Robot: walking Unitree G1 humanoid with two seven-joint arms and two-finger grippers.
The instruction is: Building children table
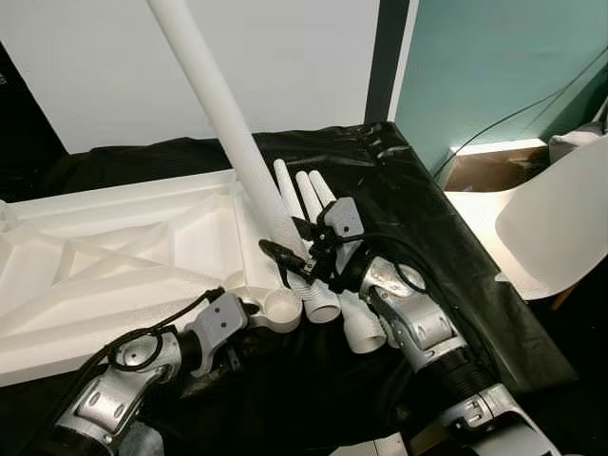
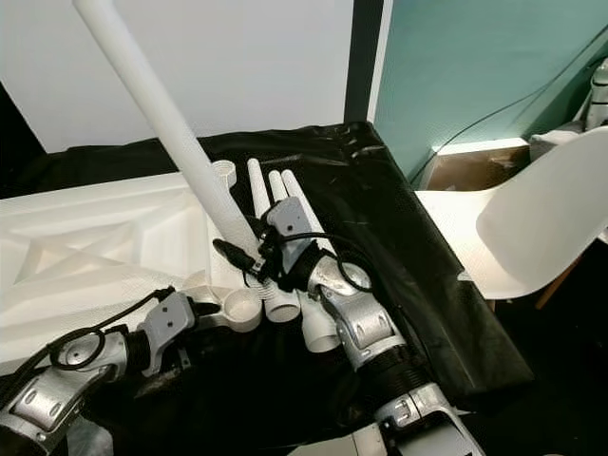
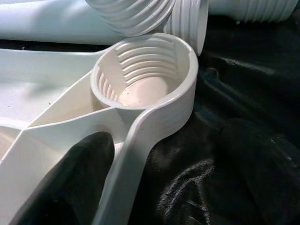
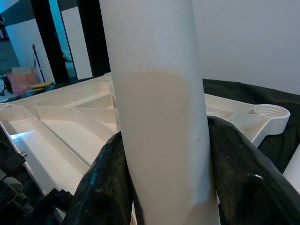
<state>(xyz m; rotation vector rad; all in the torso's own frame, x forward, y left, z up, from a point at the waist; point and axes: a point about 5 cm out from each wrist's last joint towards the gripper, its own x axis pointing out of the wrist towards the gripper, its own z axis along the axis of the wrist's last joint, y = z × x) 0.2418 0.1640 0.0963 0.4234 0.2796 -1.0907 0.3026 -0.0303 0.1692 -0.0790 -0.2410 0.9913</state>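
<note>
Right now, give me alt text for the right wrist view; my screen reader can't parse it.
The right claw grips a thick white table leg between its two black fingers, the leg standing up the centre of the picture. Behind it lies the overturned white tabletop with ribbed underside and a threaded corner socket.

Home room, likely: white wall [image 1: 95,66] and teal wall [image 1: 494,57] standing behind black sheet [image 1: 427,218]; white moulded chair [image 2: 541,228] sitting beside the sheet.
</note>
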